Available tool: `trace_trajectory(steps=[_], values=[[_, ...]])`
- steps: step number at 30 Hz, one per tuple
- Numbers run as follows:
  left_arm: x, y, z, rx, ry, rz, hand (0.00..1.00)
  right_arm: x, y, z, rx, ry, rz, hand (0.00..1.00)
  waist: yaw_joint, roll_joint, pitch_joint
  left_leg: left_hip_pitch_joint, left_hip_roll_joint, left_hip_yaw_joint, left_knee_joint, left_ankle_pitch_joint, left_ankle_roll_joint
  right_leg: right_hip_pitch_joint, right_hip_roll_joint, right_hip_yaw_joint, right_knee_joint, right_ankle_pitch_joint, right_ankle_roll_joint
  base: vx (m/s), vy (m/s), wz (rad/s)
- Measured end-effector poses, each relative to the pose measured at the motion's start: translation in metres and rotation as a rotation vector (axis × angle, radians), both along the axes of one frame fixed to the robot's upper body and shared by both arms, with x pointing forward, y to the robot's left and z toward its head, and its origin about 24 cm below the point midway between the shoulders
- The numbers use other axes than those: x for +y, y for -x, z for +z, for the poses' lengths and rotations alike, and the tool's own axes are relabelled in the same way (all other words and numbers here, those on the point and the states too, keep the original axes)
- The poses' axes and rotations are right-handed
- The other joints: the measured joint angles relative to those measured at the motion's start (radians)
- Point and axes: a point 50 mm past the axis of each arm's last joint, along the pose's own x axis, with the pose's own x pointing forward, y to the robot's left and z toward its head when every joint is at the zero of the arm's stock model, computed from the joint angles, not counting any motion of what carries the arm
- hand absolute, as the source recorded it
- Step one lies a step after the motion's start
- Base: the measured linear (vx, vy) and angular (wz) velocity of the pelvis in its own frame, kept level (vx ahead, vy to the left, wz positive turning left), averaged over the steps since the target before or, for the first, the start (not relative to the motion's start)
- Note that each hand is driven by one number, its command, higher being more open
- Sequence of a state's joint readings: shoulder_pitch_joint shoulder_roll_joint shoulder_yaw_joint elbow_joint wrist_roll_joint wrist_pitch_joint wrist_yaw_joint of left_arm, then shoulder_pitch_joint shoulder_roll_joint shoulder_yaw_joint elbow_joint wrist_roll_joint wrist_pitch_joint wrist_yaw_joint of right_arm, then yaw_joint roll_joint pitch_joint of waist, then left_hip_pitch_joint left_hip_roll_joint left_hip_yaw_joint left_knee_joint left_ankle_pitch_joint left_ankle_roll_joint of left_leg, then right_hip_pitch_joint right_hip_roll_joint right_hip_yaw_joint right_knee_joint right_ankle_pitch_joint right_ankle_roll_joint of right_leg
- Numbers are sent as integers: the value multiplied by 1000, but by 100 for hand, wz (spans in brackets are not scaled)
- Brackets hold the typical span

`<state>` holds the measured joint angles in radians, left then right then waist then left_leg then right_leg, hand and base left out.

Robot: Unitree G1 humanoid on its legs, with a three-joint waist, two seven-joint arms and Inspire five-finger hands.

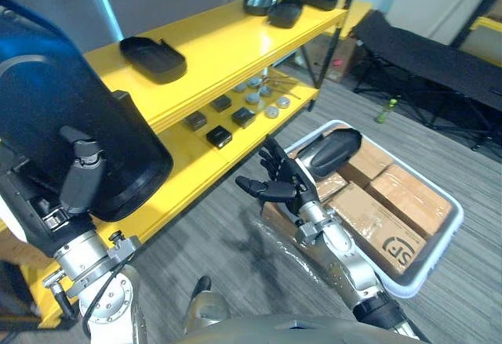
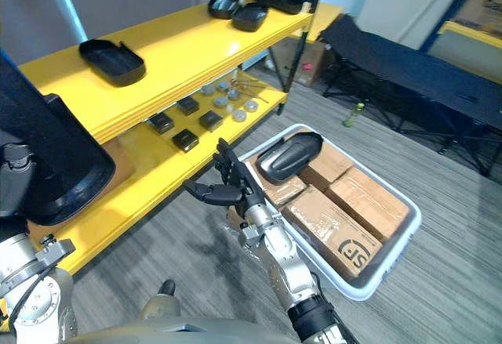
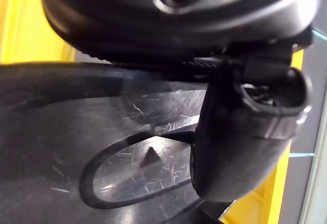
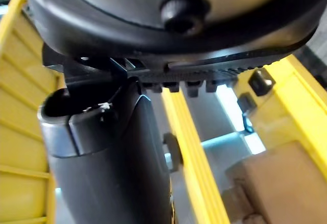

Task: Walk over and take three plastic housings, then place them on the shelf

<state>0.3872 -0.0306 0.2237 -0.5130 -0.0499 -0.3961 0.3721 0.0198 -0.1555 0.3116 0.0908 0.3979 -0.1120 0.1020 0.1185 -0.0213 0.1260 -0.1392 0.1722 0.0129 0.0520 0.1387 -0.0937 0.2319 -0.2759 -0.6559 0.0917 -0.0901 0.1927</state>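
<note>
Lower left of the frame, closest to us: the left hand [image 1: 78, 179] has a big black plastic housing [image 1: 70, 117] clamped against it. In the left wrist view the thumb [image 3: 240, 142] presses down on its scuffed glossy surface [image 3: 76, 132]. That held housing hangs in front of the yellow shelf [image 1: 212, 54], overlapping both boards.

Centre of the frame, the right hand [image 1: 282, 183] hovers empty, fingers spread wide and thumb out to the side. It sits above the grey carpet, just at the near corner of the white bin [image 1: 439, 242].

Inside that bin, brown cardboard boxes [image 1: 392, 219] are packed side by side. A second housing [image 1: 329, 152] lies on top of them at the bin's upper left end, just beyond the right hand's fingertips.

Moving back, the shelf's lower board carries small black blocks [image 1: 219, 135] and grey round parts [image 1: 271, 111], loosely grouped.

On the top board, one shelf housing [image 1: 153, 58] lies open side up towards the left. Several far housings [image 1: 284, 13] cluster at the far end, top centre.

Upper right, a black folding cot [image 1: 423, 62] stands on the carpet with a green bottle [image 1: 385, 110] in front of it.
</note>
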Motion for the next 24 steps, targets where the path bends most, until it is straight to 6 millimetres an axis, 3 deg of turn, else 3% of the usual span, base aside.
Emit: trace_trajectory(steps=[2,4,13,18,20,24], values=[[-6,0,-3,6,29,-50,0,-9,2,2,-9,1,-30,100,9,32,17,11,1,6,-38,39,-25,14,1,-21,19,-9,10,-83,16,68],[-8,-1,-2,-13,30,-89,0,-10,1,4,-15,-20,-33,100,11,38,19,11,-2,7,-45,44,-26,14,-3,-24,29,-15,9,-47,14,15],[-39,-14,7,-67,-67,-428,0,13,-1,30,-172,-146,44,100,3,33,19,26,-27,30,-135,101,-20,-52,-40,45,82,-35,-2,-61,31,-2],[-45,-17,10,-89,-53,-467,0,14,0,33,-207,-121,94,100,-12,47,21,5,-16,-15,-135,113,-8,-59,-13,56,108,-75,11,-109,-31,21],[-44,-18,7,-82,-44,-462,0,11,1,31,-209,-104,116,100,-11,49,22,-10,-12,-31,-123,115,-5,-78,-5,77,150,-113,-2,-89,-39,23],[-41,-19,1,-60,-20,-422,0,11,1,32,-209,-114,129,100,15,49,40,-55,-13,-52,-21,81,-22,-90,-11,89,207,-132,-5,-48,-26,10]])
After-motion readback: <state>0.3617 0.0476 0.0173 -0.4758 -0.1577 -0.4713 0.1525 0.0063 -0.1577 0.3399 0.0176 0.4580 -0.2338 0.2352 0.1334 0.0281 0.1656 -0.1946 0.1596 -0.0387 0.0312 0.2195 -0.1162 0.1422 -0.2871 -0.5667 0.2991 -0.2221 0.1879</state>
